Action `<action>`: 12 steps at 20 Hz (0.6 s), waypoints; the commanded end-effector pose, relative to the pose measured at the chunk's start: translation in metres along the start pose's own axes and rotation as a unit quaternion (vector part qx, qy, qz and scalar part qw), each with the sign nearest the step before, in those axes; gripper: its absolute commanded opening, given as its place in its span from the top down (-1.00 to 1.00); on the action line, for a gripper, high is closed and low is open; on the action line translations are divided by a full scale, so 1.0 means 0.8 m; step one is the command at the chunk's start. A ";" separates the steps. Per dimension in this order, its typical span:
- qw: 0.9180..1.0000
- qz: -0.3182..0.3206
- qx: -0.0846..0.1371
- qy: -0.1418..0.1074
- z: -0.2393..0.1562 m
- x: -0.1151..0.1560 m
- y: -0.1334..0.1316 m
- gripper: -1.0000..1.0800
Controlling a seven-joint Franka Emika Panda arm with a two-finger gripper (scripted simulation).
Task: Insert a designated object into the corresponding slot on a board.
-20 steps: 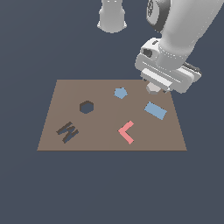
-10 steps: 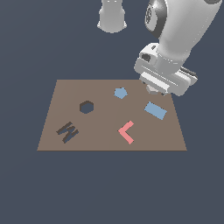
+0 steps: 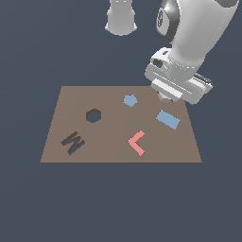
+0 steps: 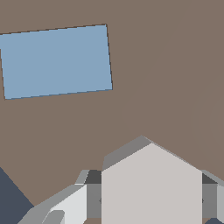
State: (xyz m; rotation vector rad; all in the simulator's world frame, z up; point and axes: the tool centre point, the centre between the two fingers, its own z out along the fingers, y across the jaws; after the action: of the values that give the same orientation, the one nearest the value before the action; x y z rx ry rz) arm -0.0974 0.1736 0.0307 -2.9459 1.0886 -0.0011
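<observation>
Claw clamped on 1 hexagonal block above board, 1 hexagon slot.

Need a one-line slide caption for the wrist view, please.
Gripper holding the pale hexagonal block above the brown board, beside the blue rectangle.

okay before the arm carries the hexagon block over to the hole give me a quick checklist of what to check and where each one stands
1. Block in gripper: ok, the pale hexagon block sits between the fingers.
2. Grip tightness: cannot tell, contact faces are hidden.
3. Hexagon hole empty: ok, dark and unobstructed.
4. Arm over the hole: not ok, the gripper is at the far edge of the board on the exterior view's right, near the blue rectangle.
5. Path clear: ok if carried high; the blue pentagon lies between.
6. Block rotation matches hole: cannot tell.
</observation>
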 end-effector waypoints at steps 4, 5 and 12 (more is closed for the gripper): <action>1.000 0.000 0.000 0.000 -0.001 0.000 0.000 1.00; 1.000 0.000 0.000 0.000 -0.003 0.000 0.000 1.00; 1.000 -0.003 -0.001 0.000 -0.003 0.002 0.003 1.00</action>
State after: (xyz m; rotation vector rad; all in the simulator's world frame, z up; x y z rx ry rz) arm -0.0979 0.1720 0.0332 -2.9492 1.0831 0.0009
